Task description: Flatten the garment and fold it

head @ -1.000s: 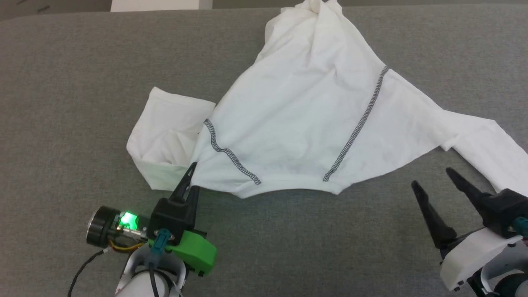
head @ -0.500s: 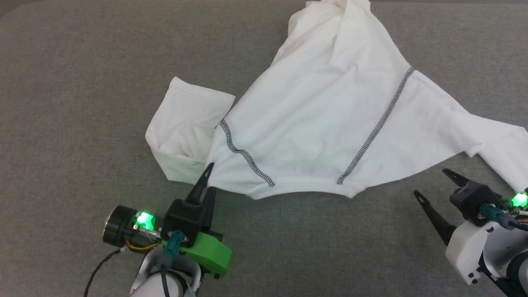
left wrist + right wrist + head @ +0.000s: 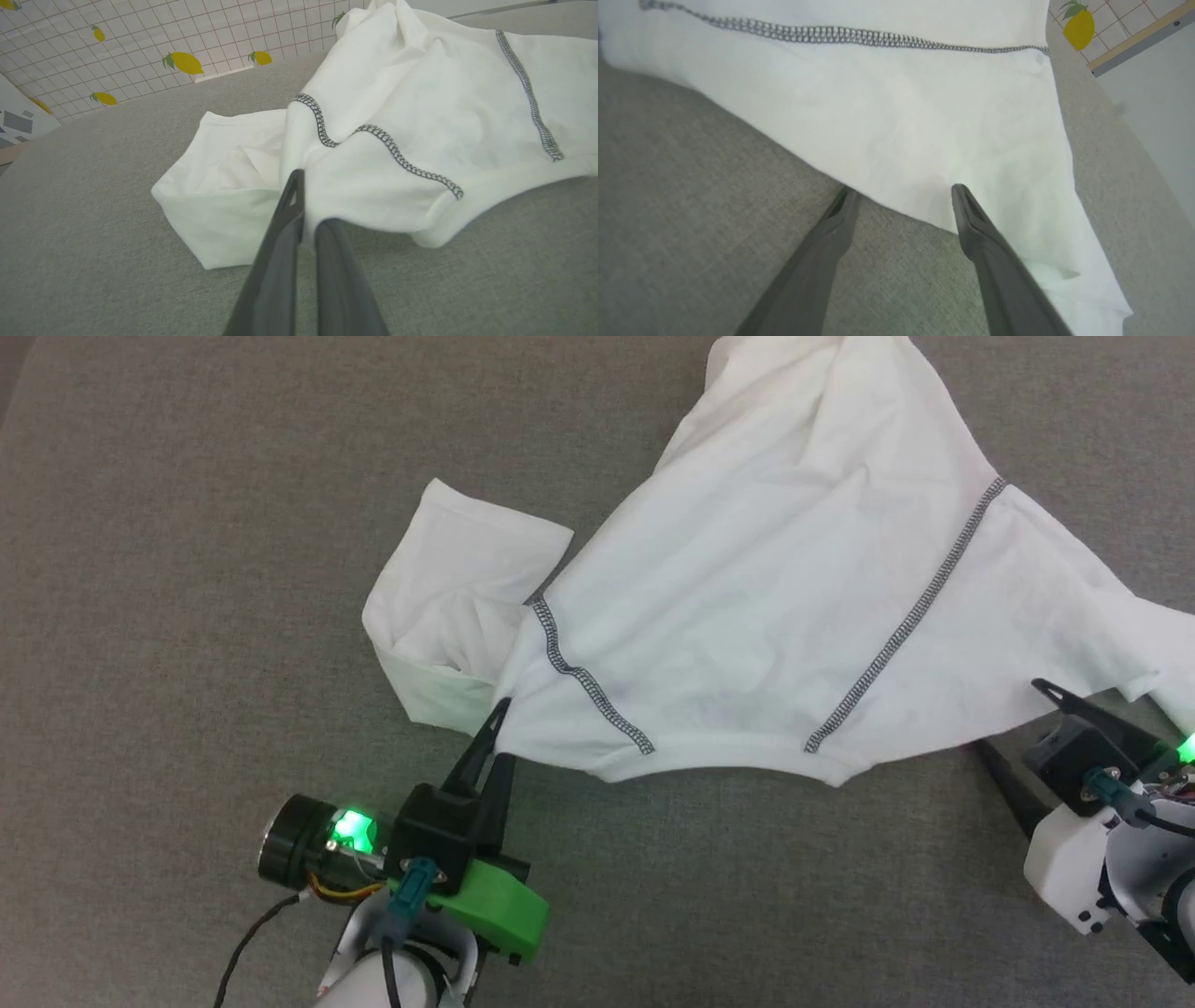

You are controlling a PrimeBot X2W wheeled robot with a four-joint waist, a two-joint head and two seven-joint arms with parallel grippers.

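The white shirt [image 3: 775,616] lies rumpled on the grey padded surface [image 3: 187,569], neckline edge [image 3: 738,756] nearest the robot. The left gripper [image 3: 504,728] is clamped on its near-left corner beside the folded sleeve [image 3: 448,607]. The right gripper [image 3: 903,189], jaws spread and empty, meets the near-right edge, seemingly placed to pinch it next.

right gripper [image 3: 903,189] fingers [image 3: 976,224] spread wide at the garment [image 3: 896,102] edge, on a grey surface [image 3: 691,186].
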